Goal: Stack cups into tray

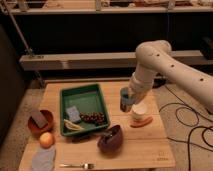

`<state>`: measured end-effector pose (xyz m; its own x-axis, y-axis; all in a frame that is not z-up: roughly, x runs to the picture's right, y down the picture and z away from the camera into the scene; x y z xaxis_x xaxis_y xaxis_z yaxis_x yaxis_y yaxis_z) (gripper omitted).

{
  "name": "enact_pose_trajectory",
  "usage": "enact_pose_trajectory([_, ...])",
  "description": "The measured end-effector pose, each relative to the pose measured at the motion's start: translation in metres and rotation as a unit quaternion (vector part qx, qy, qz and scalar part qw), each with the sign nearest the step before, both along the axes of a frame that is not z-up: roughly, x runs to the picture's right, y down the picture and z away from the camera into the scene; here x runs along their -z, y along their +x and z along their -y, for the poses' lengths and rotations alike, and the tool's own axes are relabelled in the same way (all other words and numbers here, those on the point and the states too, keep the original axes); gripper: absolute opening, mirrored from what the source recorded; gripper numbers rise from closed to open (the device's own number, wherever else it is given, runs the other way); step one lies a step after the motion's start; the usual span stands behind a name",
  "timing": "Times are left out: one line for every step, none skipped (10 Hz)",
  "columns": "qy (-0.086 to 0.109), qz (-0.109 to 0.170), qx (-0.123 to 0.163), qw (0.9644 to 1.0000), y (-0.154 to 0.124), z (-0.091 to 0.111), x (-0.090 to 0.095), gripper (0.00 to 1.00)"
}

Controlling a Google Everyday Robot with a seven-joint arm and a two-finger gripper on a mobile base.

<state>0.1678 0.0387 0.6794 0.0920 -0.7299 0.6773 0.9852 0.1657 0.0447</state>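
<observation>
Warm light brightens the table point(145, 145) and the hand point(126, 100) right of the tray point(80, 89); the background lies dark

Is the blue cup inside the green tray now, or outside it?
Outside. The claw holds the blue cup over the table, next to the white cup, apart from the tray.

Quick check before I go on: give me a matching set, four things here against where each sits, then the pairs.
1 tool
2 cream cup
3 dark brown bowl
4 fork

A by the table's front edge
B at the blue cup, right of the tray
C off the tray's front right corner
D just right of the blue cup

Pairs: 1-B; 2-D; 3-C; 4-A
</observation>
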Motion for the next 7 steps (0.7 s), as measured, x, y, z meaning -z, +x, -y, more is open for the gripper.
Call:
enact_pose_trajectory([0.008, -0.018, -0.014, 0.9997, 0.025, 0.012, -0.006, 0.0])
enact_pose_trajectory([0.017, -0.036, -0.025, 0.9989, 0.047, 0.024, -0.012, 0.0])
enact_pose_trajectory([0.027, -0.063, -0.035, 0.997, 0.073, 0.038, -0.018, 0.0])
enact_pose_trajectory([0.034, -0.084, -0.042, 0.9949, 0.088, 0.047, -0.024, 0.0])
enact_pose_trajectory([0.037, -0.098, -0.048, 0.9934, 0.096, 0.051, -0.028, 0.0])
enact_pose_trajectory([0.041, -0.111, -0.061, 0.9911, 0.109, 0.049, -0.037, 0.0])
enact_pose_trajectory([0.045, -0.119, -0.069, 0.9894, 0.119, 0.044, -0.044, 0.0])
